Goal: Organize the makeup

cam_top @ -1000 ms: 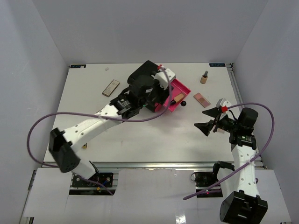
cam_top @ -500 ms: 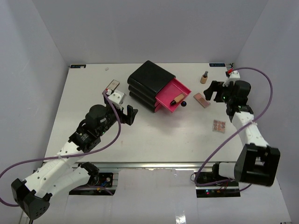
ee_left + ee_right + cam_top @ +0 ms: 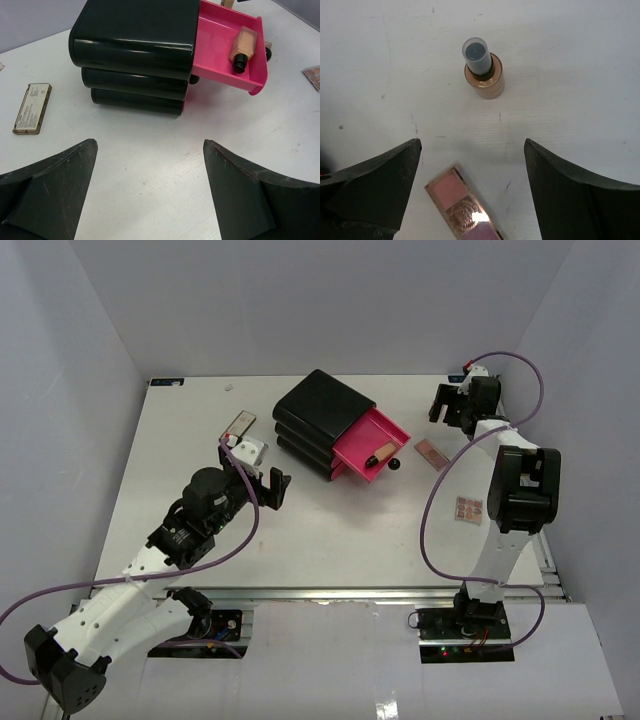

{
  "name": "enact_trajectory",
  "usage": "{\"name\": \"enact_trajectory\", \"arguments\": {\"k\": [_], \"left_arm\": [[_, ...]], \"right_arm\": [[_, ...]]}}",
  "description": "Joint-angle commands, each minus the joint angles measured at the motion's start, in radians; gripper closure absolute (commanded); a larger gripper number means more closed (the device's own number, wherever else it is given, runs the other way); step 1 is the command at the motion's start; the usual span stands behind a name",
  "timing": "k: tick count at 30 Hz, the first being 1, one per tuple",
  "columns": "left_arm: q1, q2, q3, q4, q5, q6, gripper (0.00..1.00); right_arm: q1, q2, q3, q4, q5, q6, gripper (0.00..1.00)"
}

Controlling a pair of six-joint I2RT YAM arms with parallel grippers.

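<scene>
Two risks are seen. Right fingers (image 3: 370, 180) are spread wide and empty, hung above the upright foundation bottle (image 3: 482, 75) at the far right of the desk (image 3: 330, 530). The bottle is not yet bracketed and sits ahead of the tips. It is tall on a small base, so it is likely tipped if one finger is landed first, then rolled toward the desk edge. Pink palette (image 3: 462, 207) lies flat near it, between the tips, and could be clipped or dragged on descent. Centring can't be confirmed from the top view; the bottle is probably hidden under the wrist. Left fingers (image 3: 50, 195) are also open, nothing held, in front of the black box (image 3: 132, 45). Its pink drawer (image 3: 215, 55) is out with one bottle (image 3: 244, 47) laid in it, so the box could be shoved if that arm is advanced.
</scene>
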Motion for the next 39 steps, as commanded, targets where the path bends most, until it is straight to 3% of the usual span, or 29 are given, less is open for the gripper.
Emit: {"name": "enact_trajectory", "arguments": {"k": [1,12,18,24,34,39], "left_arm": [[0.021,0.008,-0.009,0.015,0.001,0.007,0.02],[0.048,0.041,-0.01,0.022,0.047,0.007,0.02],[0.057,0.047,-0.01,0.023,0.056,0.007,0.02],[0.063,0.049,-0.01,0.022,0.064,0.007,0.02],[0.066,0.051,-0.011,0.022,0.073,0.007,0.02],[0.068,0.051,-0.01,0.023,0.075,0.007,0.02]], "right_arm": [[0.012,0.104,0.138,0.038,0.009,-0.011,0.1],[0.018,0.353,0.392,-0.012,0.047,-0.056,0.07],[0.019,0.433,0.475,-0.036,0.057,-0.081,0.0],[0.019,0.452,0.476,-0.038,0.05,-0.087,0.21],[0.019,0.422,0.441,-0.016,0.041,-0.092,0.33],[0.019,0.398,0.409,0.002,0.037,-0.119,0.47]]}}
